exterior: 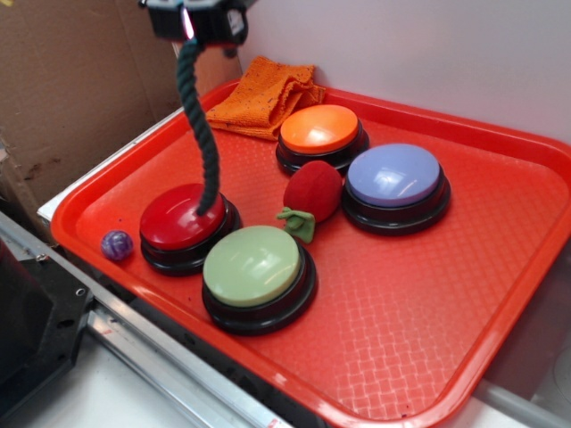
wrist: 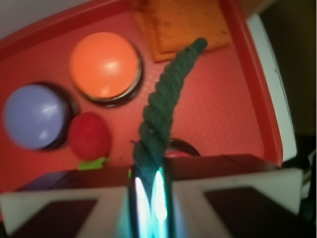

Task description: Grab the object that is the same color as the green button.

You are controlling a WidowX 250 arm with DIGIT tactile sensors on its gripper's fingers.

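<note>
My gripper point(exterior: 189, 28) is at the top left of the exterior view, shut on the upper end of the dark green twisted rope point(exterior: 198, 125). The rope hangs down, and its lower end hangs free in the air. In the wrist view the rope point(wrist: 161, 109) runs up from between my closed fingers point(wrist: 150, 171) over the tray. The pale green button point(exterior: 252, 266) on its black base stands at the tray's front, to the right of the red button.
The red tray point(exterior: 419, 330) also holds an orange button point(exterior: 319, 130), a lavender-blue button point(exterior: 394, 176), a red plush strawberry point(exterior: 312, 192) with a green leaf, a purple marble point(exterior: 116, 244) and an orange cloth point(exterior: 268, 94). Cardboard stands on the left and a white wall behind.
</note>
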